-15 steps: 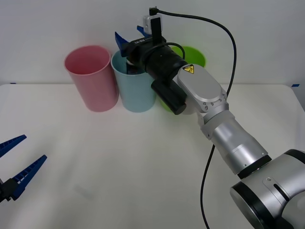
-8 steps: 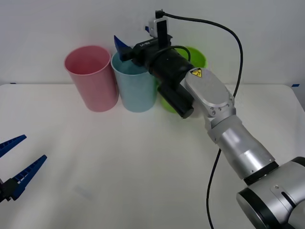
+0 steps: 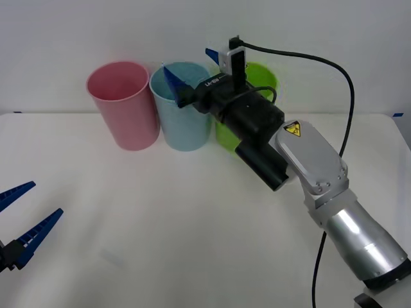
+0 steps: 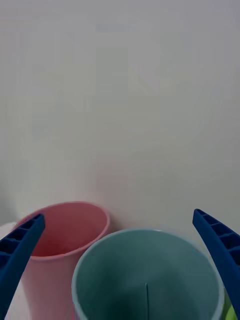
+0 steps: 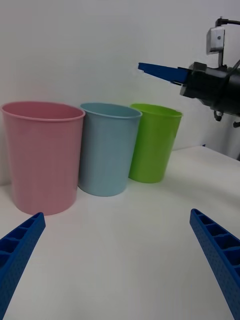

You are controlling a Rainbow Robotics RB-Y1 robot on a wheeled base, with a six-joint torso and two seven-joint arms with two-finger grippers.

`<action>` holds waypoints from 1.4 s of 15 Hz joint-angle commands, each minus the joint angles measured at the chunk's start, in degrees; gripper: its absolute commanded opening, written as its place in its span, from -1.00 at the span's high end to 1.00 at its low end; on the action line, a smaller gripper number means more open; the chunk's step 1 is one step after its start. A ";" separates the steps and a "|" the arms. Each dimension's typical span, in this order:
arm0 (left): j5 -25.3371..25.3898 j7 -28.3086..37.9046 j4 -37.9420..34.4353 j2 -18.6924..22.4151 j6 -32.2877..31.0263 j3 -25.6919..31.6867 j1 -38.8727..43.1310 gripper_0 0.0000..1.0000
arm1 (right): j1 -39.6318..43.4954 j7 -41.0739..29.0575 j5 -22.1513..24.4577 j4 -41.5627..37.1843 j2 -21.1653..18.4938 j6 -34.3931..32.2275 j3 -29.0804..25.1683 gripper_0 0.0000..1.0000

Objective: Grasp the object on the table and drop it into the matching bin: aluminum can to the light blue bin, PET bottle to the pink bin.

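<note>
Aluminum can position cannot be determined: I see it neither on the table nor between my fingers, and the part of the light blue bin's interior shown in my right wrist view holds no visible object, though the bottom of the bin is out of sight. My right gripper is raised above the table's far edge, over the rims between the light blue bin and the lime green bin, with its blue fingers spread wide and nothing held. From the right wrist view, the light blue bin's mouth lies directly ahead, with the pink bin just beside it. Three bins stand upright in a row along the far edge of the table: pink toward the left, light blue in the middle, lime green toward the right, each just beside the next. My left gripper is parked at the table's near left corner, fingers apart and empty, well apart from the bins.
</note>
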 commanded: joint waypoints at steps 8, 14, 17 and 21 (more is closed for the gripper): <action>0.00 0.00 0.00 0.00 0.00 0.00 0.00 -1.00 | 21.37 0.90 -3.60 -22.51 -13.81 -2.39 0.39 -1.00; 0.00 0.00 0.00 0.00 0.00 0.00 0.00 -1.00 | 32.80 3.54 -5.01 -26.90 -15.92 -15.57 -9.63 -1.00; 0.00 0.00 0.00 0.00 0.00 0.00 0.00 -1.00 | 37.46 5.39 -4.92 -26.99 -15.48 -22.16 -14.73 -1.00; 0.00 0.00 0.00 0.00 0.00 0.00 0.00 -1.00 | 43.52 8.20 -4.92 -26.99 -14.69 -31.83 -22.81 -1.00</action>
